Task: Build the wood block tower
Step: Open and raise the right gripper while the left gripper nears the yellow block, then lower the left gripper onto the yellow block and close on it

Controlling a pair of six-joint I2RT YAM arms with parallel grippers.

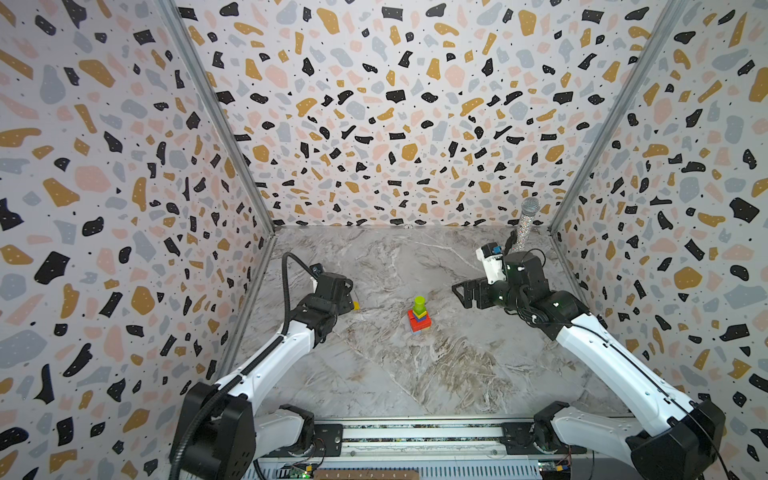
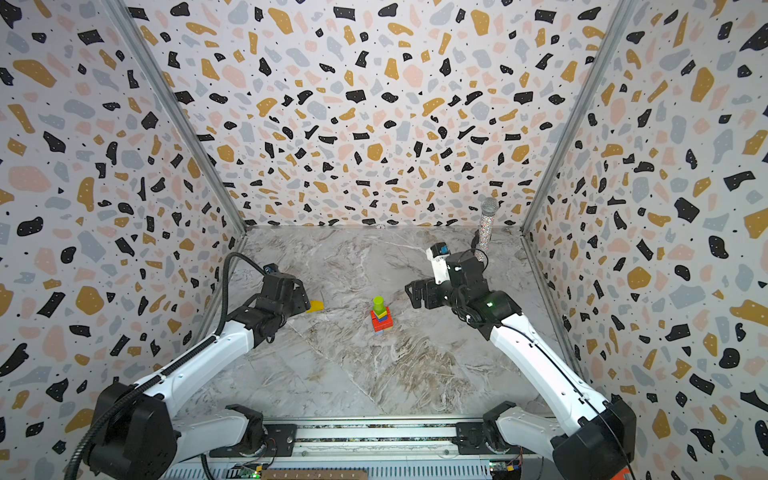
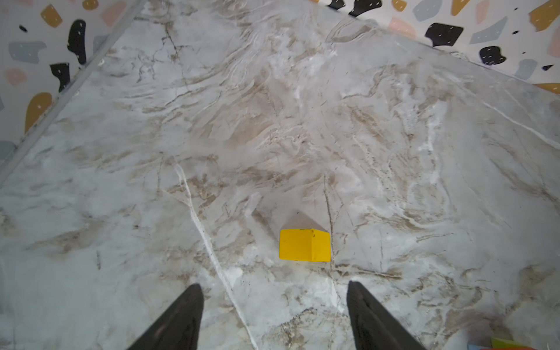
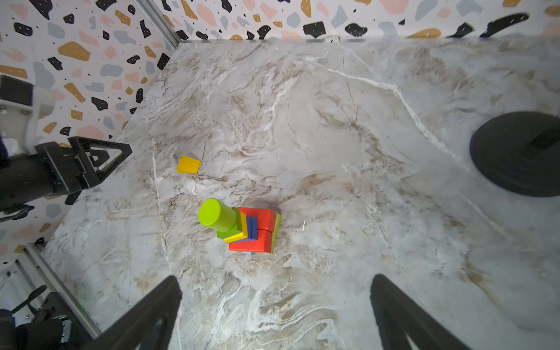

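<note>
- The left jaws are apart and empty. The small yellow wooden block (image 3: pixel 304 245) lies just ahead, nearer one jaw; a squeeze could spin it away.
- The right jaws are wide apart, empty.
- The thin tower of coloured wooden blocks (image 4: pixel 251 230) stands on the marble worktop (image 4: pixel 333 151), to the right; a bump could topple it.

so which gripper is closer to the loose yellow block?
Left. The left gripper hangs just short of the yellow block, jaws open, not touching it. The right gripper is open on the other side of the tower, well away from the block.
</note>
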